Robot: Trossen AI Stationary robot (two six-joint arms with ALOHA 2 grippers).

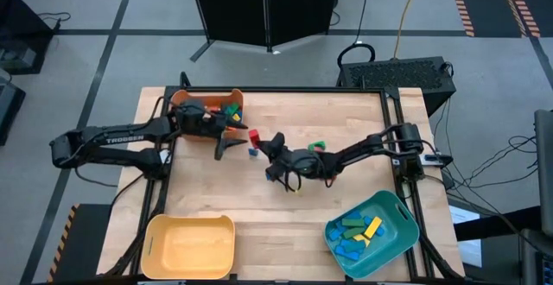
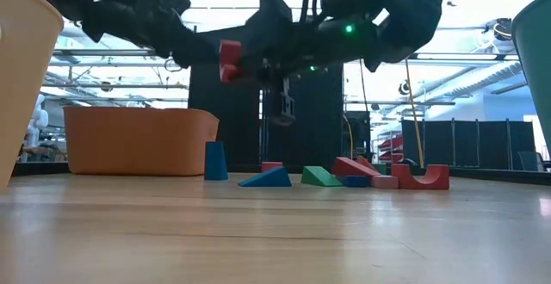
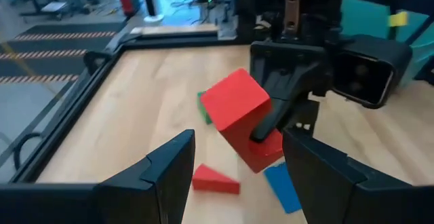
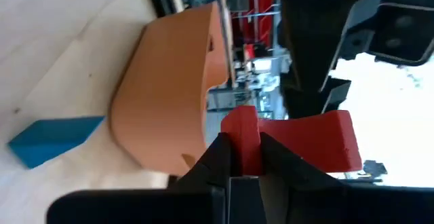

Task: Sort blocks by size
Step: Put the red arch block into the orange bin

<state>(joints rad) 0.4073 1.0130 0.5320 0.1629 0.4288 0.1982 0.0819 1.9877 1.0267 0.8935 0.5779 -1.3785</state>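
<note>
Currently right claw (image 1: 262, 141) clamps the red block (image 1: 254, 136) mid-air near the orange bin (image 1: 206, 98); left claw (image 1: 226, 138) hangs spread and empty beside it. Best: left fingers close squarely before right releases.

On the tabletop (image 1: 259, 207), one bin (image 1: 207, 105) sits at the far left (blocks (image 1: 231, 110) inside), two bins (image 1: 190, 246) at the near edge, loose blocks (image 1: 316, 145) mid-table between the arms.

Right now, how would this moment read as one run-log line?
right gripper: shut on red block, lifted mid-table | left gripper: open, facing it | orange bin: behind left gripper | loose blocks remain on table
</note>
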